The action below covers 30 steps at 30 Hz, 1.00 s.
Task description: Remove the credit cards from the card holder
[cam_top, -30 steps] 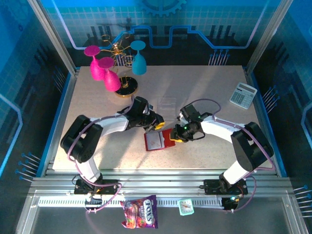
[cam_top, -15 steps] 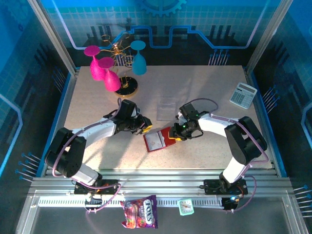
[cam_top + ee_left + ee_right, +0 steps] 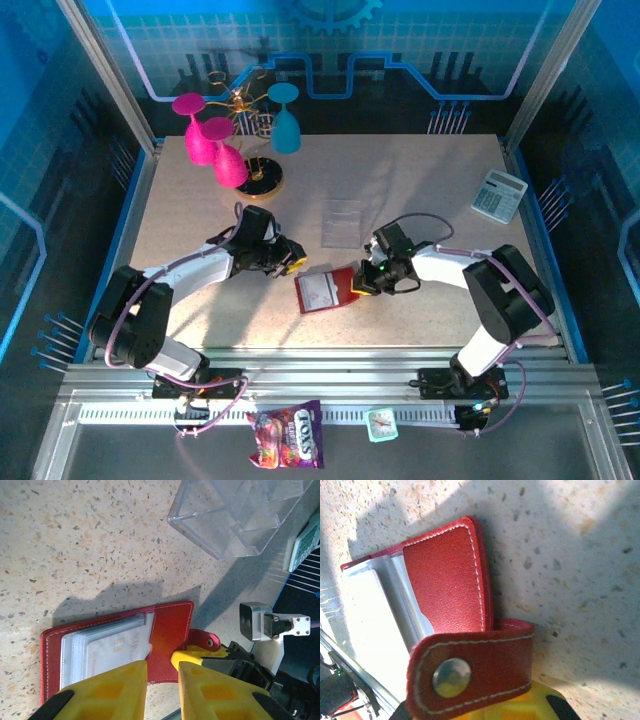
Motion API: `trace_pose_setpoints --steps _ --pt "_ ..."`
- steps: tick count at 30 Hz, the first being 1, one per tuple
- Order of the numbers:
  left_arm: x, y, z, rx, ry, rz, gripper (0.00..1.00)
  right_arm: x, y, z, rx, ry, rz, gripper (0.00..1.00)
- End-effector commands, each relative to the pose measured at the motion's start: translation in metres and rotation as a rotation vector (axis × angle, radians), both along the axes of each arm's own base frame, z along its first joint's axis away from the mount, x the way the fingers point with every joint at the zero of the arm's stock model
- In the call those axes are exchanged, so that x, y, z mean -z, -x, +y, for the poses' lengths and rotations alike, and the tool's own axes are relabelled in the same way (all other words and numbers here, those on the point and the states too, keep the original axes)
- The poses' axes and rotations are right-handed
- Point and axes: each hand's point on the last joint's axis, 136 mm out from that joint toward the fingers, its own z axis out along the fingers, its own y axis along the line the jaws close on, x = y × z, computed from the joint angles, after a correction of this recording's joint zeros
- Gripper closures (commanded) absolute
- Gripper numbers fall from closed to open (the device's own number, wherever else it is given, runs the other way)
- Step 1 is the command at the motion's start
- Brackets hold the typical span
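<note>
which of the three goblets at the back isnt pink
The teal goblet, the one furthest right beside the gold stand. The far-left goblet and the goblet nearer the arms are both magenta.

Finding: a robot test cell in a laboratory, not a home or a shop.

Evidence: my left arm [image 3: 195, 268] and right arm [image 3: 480, 270] are mounted on a slotted aluminium rail [image 3: 330, 385] along the near edge of a speckled bench [image 3: 420, 170]. Aluminium posts [image 3: 105, 75] frame the bench. Blue panels [image 3: 335, 40] printed with gear and circuit figures close the far side. Purple cables [image 3: 425, 216] run along my arms.

The items are unrelated props: plastic goblets [image 3: 210, 140] on a stand near the far left corner, and a calculator [image 3: 499, 194] by the right edge.
</note>
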Motion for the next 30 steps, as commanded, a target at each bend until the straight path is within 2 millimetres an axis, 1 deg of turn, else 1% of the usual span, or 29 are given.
trace_pose_setpoints --steps 1,4,8,11,14,20,27,30 --pt "-0.008 -0.003 -0.011 0.07 0.031 -0.026 0.75 0.004 -0.006 -0.007 0.089 -0.005 -0.019 0.95" --pt "-0.005 0.001 -0.021 0.115 0.036 -0.012 0.75 0.008 -0.005 -0.009 0.144 -0.017 -0.018 0.97" --pt "0.006 0.009 -0.033 0.163 0.048 0.023 0.75 0.012 -0.003 -0.016 0.213 0.005 -0.035 0.97" --pt "0.013 0.014 -0.043 0.205 0.05 0.04 0.75 0.015 -0.002 -0.021 0.28 0.012 -0.04 0.99" --pt "0.016 0.014 -0.05 0.22 0.054 0.045 0.75 0.017 0.0 -0.022 0.325 -0.008 -0.047 1.0" --pt "0.023 0.015 -0.051 0.217 0.053 0.068 0.75 0.016 0.004 -0.017 0.306 -0.027 -0.039 0.98" --pt "0.032 0.023 -0.051 0.254 0.038 0.097 0.75 0.014 0.012 -0.013 0.243 -0.033 -0.019 0.94" --pt "0.036 0.027 -0.051 0.266 0.032 0.11 0.75 0.015 0.013 -0.012 0.226 -0.028 -0.019 0.94"
